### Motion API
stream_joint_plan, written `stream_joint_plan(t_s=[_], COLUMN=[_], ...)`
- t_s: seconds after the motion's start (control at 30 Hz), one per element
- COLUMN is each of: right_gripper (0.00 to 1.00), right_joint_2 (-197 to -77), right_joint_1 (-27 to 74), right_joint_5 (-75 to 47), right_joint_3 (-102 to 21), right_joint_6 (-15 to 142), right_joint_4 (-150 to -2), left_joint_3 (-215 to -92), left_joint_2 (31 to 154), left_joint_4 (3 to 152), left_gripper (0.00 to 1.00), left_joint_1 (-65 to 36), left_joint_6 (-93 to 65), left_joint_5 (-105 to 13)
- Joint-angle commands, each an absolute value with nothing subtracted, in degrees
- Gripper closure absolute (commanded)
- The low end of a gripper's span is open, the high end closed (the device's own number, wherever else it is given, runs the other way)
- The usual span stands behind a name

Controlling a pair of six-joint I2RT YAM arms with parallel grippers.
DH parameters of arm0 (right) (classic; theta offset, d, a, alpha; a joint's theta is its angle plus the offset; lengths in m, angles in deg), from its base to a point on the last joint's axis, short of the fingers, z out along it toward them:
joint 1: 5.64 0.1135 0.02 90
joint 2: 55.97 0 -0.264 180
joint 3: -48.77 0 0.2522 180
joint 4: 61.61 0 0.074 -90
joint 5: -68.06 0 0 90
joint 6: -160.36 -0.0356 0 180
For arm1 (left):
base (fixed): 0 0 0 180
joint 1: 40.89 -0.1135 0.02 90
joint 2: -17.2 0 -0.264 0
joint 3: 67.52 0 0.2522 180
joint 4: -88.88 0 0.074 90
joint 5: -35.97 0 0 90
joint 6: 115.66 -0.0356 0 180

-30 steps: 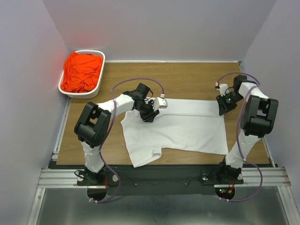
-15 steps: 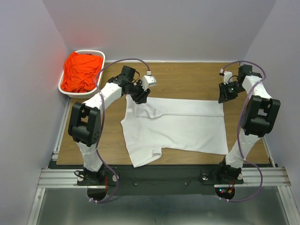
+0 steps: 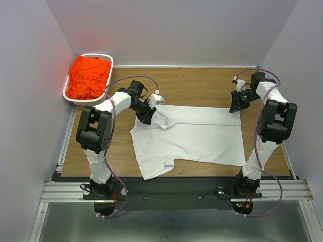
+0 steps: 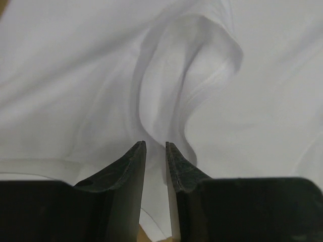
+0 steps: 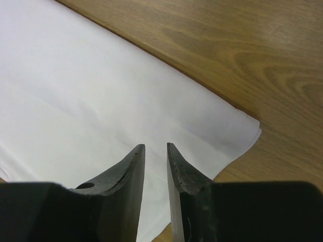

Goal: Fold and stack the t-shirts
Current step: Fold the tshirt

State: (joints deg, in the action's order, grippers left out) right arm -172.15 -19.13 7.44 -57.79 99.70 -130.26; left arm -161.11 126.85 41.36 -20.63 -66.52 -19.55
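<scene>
While orange t-shirt (image 3: pixel 87 76) fills basket (image 3: pixel 85 102), white t-shirt (image 3: pixel 202 137) spread

White t-shirt (image 3: pixel 197 138) lies spread on the surface (image 3: pixel 202 83) — far edge folded over, left shoulder rumpled; orange-red t-shirt (image 3: pixel 88 75) sits crumpled in the far-left basket (image 3: pixel 85 102).

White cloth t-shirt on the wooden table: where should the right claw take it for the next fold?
Probably the far right corner of the white cloth t-shirt, approached from the wooden table side: it lies flat and juts out, with wood on two sides.
</scene>
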Motion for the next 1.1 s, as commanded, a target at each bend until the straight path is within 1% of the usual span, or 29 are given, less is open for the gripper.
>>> stream_joint_plan(t_s=[0.0, 0.17, 0.3, 0.4, 0.43, 0.47, 0.57, 0.7, 0.83, 0.9, 0.93, 0.97, 1.03, 1.07], right_gripper=[0.70, 0.70, 0.70, 0.71, 0.71, 0.71, 0.72, 0.73, 0.74, 0.74, 0.75, 0.75, 0.75, 0.75], right_joint_2=[-170.4, -170.0, -170.0, -170.5, -170.9, -171.1, -171.8, -172.3, -173.2, -173.7, -173.8, -174.0, -174.0, -173.8], right_joint_1=[-19.0, -18.6, -18.0, -17.7, -17.5, -17.5, -17.3, -17.1, -16.9, -16.8, -16.8, -16.8, -16.8, -16.8], right_joint_5=[8.8, 10.0, 10.5, 10.4, 10.4, 10.4, 10.5, 10.4, 9.6, 9.1, 8.5, 8.2, 7.8, 7.6], right_joint_3=[-56.8, -57.0, -57.8, -58.2, -58.3, -58.4, -58.7, -59.0, -58.7, -58.2, -58.1, -58.0, -57.8, -57.8], right_joint_6=[100.2, 100.5, 99.9, 99.5, 99.4, 99.3, 98.9, 98.5, 98.3, 98.3, 98.4, 98.6, 99.0, 99.2], right_joint_4=[-131.0, -131.9, -132.1, -132.0, -131.9, -131.9, -131.8, -131.5, -131.2, -130.9, -130.8, -130.7, -130.8, -130.8], left_joint_3=[-156.5, -155.2, -158.2, -161.0, -161.6, -162.8, -166.3, -167.2, -163.9, -161.8, -161.4, -161.0, -159.4, -158.5], left_joint_2=[119.7, 118.1, 117.0, 117.7, 118.2, 118.8, 123.7, 127.2, 127.9, 128.3, 128.4, 128.2, 126.5, 125.3], left_joint_4=[34.2, 31.1, 31.9, 38.3, 40.2, 42.1, 46.6, 49.7, 50.7, 50.2, 49.0, 48.2, 45.5, 45.1], left_gripper=[0.67, 0.67, 0.64, 0.59, 0.53, 0.51, 0.48, 0.48, 0.48, 0.51, 0.52, 0.56, 0.59, 0.59], left_joint_1=[-20.1, -19.6, -19.5, -19.5, -19.5, -19.4, -17.9, -14.4, -8.5, -6.4, -6.3, -6.3, -6.5, -7.0], left_joint_6=[-73.1, -77.3, -78.4, -72.3, -70.7, -66.5, -62.3, -59.1, -59.8, -60.2, -60.4, -61.2, -62.8, -63.6], left_joint_5=[-20.3, -23.3, -20.1, -18.4, -18.2, -18.3, -18.8, -20.4, -23.9, -24.4, -24.6, -24.5, -24.3, -24.1])
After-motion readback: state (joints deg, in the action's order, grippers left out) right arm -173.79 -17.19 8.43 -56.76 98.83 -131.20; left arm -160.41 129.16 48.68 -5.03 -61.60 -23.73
